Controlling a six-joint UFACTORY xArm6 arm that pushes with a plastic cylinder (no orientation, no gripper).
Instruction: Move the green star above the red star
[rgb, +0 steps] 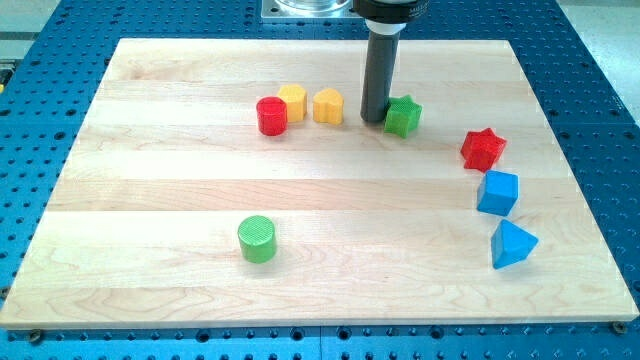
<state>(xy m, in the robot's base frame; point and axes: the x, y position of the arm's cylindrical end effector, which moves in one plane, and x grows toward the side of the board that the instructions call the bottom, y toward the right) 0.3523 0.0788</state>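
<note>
**Camera view: tip sits on the left flank of the green star, red star off to the right**

Camera view, read from its left edge: a green cylinder (257, 239) stands alone toward the bottom of the wooden board (150, 170), well apart from everything else. Higher up sits a tight cluster of a red cylinder (271, 116), a yellow block (292, 101) whose shape I cannot quite make out, and a yellow heart-like block (328, 105).

Next comes my tip (374, 120), the lower end of the dark rod; there are no jaws to open or close (it only pushes). The tip stands just beside the green star (403, 116), apparently touching its left side, so the star lies directly to the right of the tip.

That is the relation the move depends on. The red star (484, 149) lies farther right and a little lower, near the board's right side, with a blue cube (497, 192) and a blue triangular block (512, 244) below it.

I judge that a push rightward, angled very slightly upward, would carry the green star toward the spot above the red star, which looks free.
</note>
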